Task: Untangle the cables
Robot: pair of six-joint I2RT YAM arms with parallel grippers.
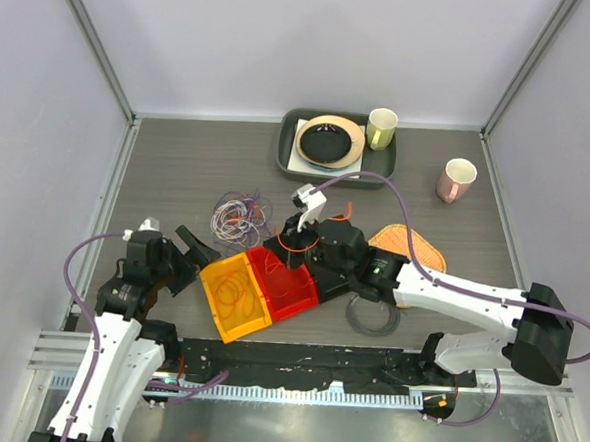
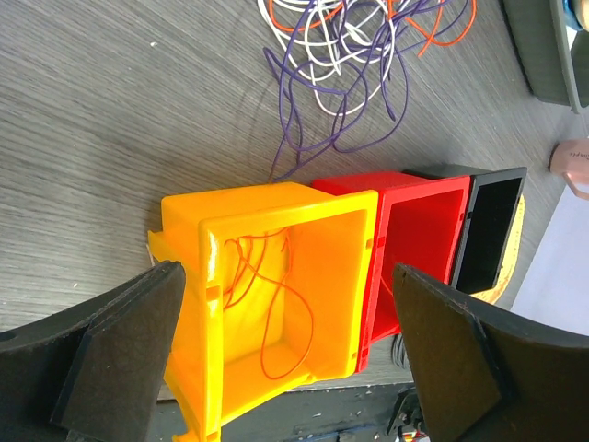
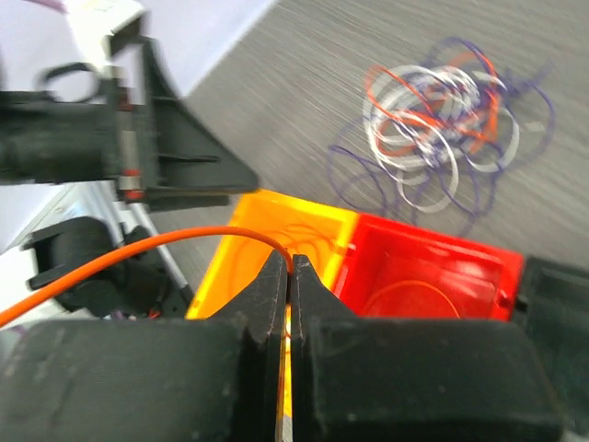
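Right gripper (image 3: pixel 290 267) is being pressed together on an orange-red cable (image 3: pixel 166 241). The cable is being pinched at the lower centre of the right wrist view and is arching away toward the left edge of the frame. Left gripper (image 2: pixel 287 285) is being held spread wide with nothing between its fingers. One pad is at the lower left of the left wrist view and the other at the lower right, with the bins being framed between them.

Sorting is judged to be partly done. An orange-red loop (image 2: pixel 276 313) is lying inside the yellow bin (image 2: pixel 267 198), at the lower centre of the left wrist view. The red bin (image 2: pixel 423 189) is being shown touching it on its right. In the right wrist view a thin orange strand (image 3: pixel 405 295) appears to be lying on the red bin's floor, though it cannot be told whether this is part of the pinched cable. A black bin (image 2: pixel 488 221) is being shown to the right of the red one, and it appears to be empty.

Most of the work is judged to be left. A tangle (image 1: pixel 240 216) of purple-blue, white and orange-red cables is lying on the table (image 1: pixel 178 164), left of centre in the top view. It is lying apart from the bins, with its strands crossing over one another.
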